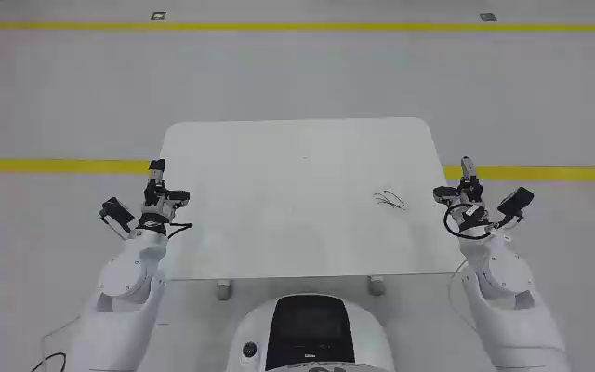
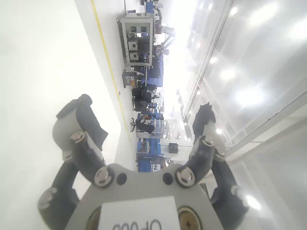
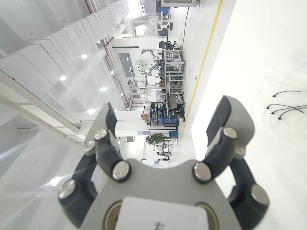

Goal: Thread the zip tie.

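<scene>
The zip ties [image 1: 390, 199] lie near the table's [image 1: 279, 158] right edge, lengthwise across it. The right gripper [image 3: 167, 111] is nearer than the left gripper [image 2: 144, 111]. Both jaws stand wide and empty.

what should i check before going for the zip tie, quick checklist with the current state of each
1. The right end effector is open and empty: ok, jaws wide apart with nothing between them.
2. The left end effector is open and empty: ok.
3. The zip ties are on the table: ok, lying flat near its right side, closer to the right arm.
4. One tie is separated for picking: not ok, several black ties lie bunched and crossing.
5. An end effector is over the ties: not ok, both are out by the table's side edges.
</scene>
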`<state>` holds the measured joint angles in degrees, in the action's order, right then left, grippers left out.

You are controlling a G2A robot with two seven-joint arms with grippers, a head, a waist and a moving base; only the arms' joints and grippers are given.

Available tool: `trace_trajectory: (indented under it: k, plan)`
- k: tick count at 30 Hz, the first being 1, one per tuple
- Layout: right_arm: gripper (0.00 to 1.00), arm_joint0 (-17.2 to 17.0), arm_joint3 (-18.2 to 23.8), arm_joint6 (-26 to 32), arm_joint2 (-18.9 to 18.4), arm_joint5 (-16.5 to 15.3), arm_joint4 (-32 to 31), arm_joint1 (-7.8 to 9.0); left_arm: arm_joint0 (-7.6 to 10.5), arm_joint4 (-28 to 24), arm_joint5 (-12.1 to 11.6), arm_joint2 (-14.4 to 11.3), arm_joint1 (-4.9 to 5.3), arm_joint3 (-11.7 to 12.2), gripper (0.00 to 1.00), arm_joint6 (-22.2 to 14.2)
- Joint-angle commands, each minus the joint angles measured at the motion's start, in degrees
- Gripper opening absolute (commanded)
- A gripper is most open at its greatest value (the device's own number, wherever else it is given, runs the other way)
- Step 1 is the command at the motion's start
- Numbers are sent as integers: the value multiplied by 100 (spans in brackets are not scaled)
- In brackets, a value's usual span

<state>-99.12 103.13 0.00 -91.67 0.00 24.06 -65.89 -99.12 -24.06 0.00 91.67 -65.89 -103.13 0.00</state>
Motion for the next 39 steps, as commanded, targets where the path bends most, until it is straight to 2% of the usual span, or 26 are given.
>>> trace_trajectory:
  k: [1, 2, 3, 9, 11, 14, 23, 26, 29, 33, 35, 37, 39]
  plan:
    - [78, 0, 0, 0, 0, 0, 0, 0, 0, 0, 0, 0, 0, 0, 100, 0]
    - [78, 0, 0, 0, 0, 0, 0, 0, 0, 0, 0, 0, 0, 0, 100, 0]
    - [100, 30, 43, 24, -15, -23, -81, 5, 0, 0, 0, 0, 0, 0, 100, 0]
    - [100, 399, 36, 953, -125, 381, -1096, 100, 0, 0, 0, 0, 0, 0, 100, 0]
    - [100, 544, -21, 1694, -24, 623, -1585, 156, 0, 0, 0, 0, 0, 0, 100, 0]
    - [100, 688, -236, 2368, 202, 749, -2143, 201, 0, 0, 0, 0, 0, 0, 100, 0]
    - [100, 716, -311, 2321, 248, 759, -2262, 200, 0, 0, 0, 0, 0, 0, 100, 0]
    - [100, 936, -312, 2552, 136, 538, -2729, 251, 0, 0, 0, 0, 0, 0, 100, 0]
    - [100, 1274, -456, 3161, 77, 280, -3165, 319, 0, 0, 0, 0, 0, 0, 100, 0]
    - [100, 1731, -733, 4169, 109, -224, -3833, 422, 0, 0, 0, 0, 0, 0, 100, 0]
    - [100, 1992, -948, 4666, 238, -637, -4256, 469, 0, 0, 0, 0, 0, 0, 100, 0]
    - [100, 2194, -1164, 4979, 351, -1009, -4441, 496, 0, 0, 0, 0, 0, 0, 100, 0]
    - [100, 2416, -1436, 5223, 453, -1204, -4531, 513, 0, 0, 0, 0, 0, 0, 100, 0]
